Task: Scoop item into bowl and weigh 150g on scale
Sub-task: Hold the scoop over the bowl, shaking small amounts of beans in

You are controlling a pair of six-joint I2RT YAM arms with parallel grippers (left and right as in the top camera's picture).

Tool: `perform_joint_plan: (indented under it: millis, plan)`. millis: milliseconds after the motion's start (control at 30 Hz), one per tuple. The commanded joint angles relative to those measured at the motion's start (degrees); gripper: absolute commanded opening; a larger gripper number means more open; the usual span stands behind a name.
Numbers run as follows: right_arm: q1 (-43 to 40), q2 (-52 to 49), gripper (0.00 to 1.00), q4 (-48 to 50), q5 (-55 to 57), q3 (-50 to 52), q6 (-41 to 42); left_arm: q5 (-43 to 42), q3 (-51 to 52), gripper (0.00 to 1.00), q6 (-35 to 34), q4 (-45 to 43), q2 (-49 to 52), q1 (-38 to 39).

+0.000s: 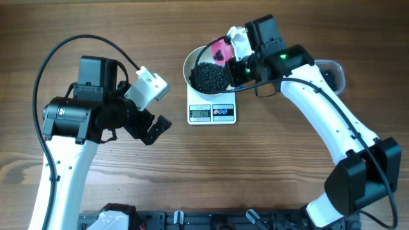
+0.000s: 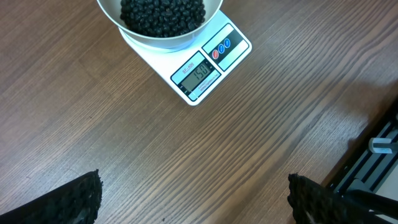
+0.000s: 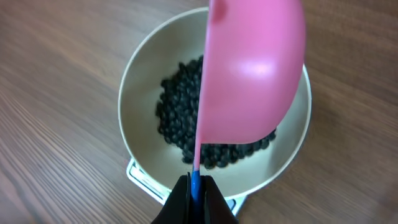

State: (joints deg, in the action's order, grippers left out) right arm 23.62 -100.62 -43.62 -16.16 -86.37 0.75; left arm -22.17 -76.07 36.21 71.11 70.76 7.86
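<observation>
I've got R gripper (image 3: pixel 194 186) clenched on pink scoop (image 3: pixel 255 74) over bowl (image 3: pixel 134 112); L gripper (image 2: pixel 196 199) open. Scale (image 2: pixel 205 68) looks at target, so stray beans (image 3: pixel 180 118) = overshoot.

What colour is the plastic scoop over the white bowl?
Pink; the plastic scoop shows best in the right wrist view.

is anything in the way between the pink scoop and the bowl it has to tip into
Nothing visible does. The pink scoop, gripped by the right gripper, hangs tilted right above the open bowl. Below it lie only the black beads already inside.
</observation>
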Motion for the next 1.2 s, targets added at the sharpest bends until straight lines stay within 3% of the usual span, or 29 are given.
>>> perform_joint_plan:
  millis: [0, 33, 267, 333, 367, 433, 500, 533, 567, 633, 767, 833, 867, 900, 933, 967, 1000, 1067, 1100, 1133, 1167]
  plan:
    - [0.79, -0.94, 0.04, 1.62, 1.27, -1.07, 0.07, -0.04, 0.17, 1.0, 1.05, 0.02, -0.46, -0.26]
    - [0.81, -1.4, 0.04, -0.48, 2.1, -1.01, -2.69, -0.04, 0.17, 1.0, 1.05, 0.02, -0.46, -0.26]
    - [0.81, -0.76, 0.04, 1.7, 0.07, -1.14, -0.57, -0.04, 0.17, 1.0, 1.07, 0.02, -0.46, -0.26]
    - [0.81, -1.49, 0.04, -0.09, 1.57, -0.85, -4.55, -0.04, 0.17, 1.0, 1.05, 0.02, -0.46, -0.26]
    - [0.81, -1.09, 0.04, 1.55, -0.24, -0.92, 1.22, -0.04, 0.17, 1.0, 1.07, 0.02, -0.46, -0.26]
    - [0.96, -1.88, 0.04, -0.98, -0.15, -0.83, -6.27, -0.04, 0.17, 1.0, 1.05, 0.02, -0.46, -0.26]
    - [0.7, -1.62, 0.04, 0.9, -1.14, -0.83, 0.63, -0.04, 0.17, 1.0, 1.05, 0.02, -0.46, -0.26]
    - [0.72, -1.64, 0.04, -0.57, 0.66, -0.83, -3.82, -0.04, 0.17, 1.0, 1.07, 0.02, -0.46, -0.26]
    - [0.9, -1.64, 0.04, -0.44, 0.44, -0.83, 0.02, -0.04, 0.17, 1.0, 1.07, 0.02, -0.46, -0.26]
    - [1.33, -1.57, 0.04, -2.8, 0.42, -0.83, -7.26, -0.04, 0.17, 1.0, 1.07, 0.02, -0.46, -0.26]
    - [1.33, -1.53, 0.04, 0.44, -0.39, -0.83, 0.83, -0.04, 0.17, 1.0, 1.05, 0.02, -0.46, -0.26]
    - [1.51, -1.81, 0.04, -1.9, 2.36, -0.83, -5.29, -0.04, 0.17, 1.0, 1.07, 0.02, -0.46, -0.26]
    - [1.53, -2.01, 0.04, -1.27, 1.95, -0.83, -1.7, -0.04, 0.17, 1.0, 1.07, 0.02, -0.46, -0.26]
    - [1.55, -2.03, 0.04, -2.12, 3.69, -0.83, -5.75, -0.07, 0.17, 1.0, 1.05, 0.02, -0.46, -0.26]
    - [1.66, -2.29, 0.04, -0.74, -0.87, -0.76, 1.07, -0.04, 0.17, 1.0, 1.07, 0.02, -0.48, -0.26]
    - [1.95, -2.51, 0.04, -2.19, -1.42, -0.76, -7.37, -0.04, 0.17, 1.0, 1.05, 0.02, -0.46, -0.26]
    - [1.92, -2.45, 0.04, -0.52, 2.51, -0.76, -1.25, -0.04, 0.17, 1.0, 1.05, 0.02, -0.46, -0.26]
    - [1.92, -2.43, 0.04, -0.57, 2.91, -0.76, -4.81, -0.04, 0.17, 1.0, 1.07, 0.02, -0.46, -0.26]
    - [1.95, -2.45, 0.04, -0.02, 0.59, -0.7, 0.39, -0.04, 0.17, 1.0, 1.07, 0.02, -0.46, -0.26]
    - [2.32, -2.91, 0.04, -1.33, -2.67, -0.68, -4.33, -0.04, 0.17, 1.0, 1.07, 0.02, -0.46, -0.26]
    - [2.27, -2.89, 0.04, -1.99, 2.75, -0.68, -6.29, -0.04, 0.17, 1.0, 1.05, 0.02, -0.46, -0.26]
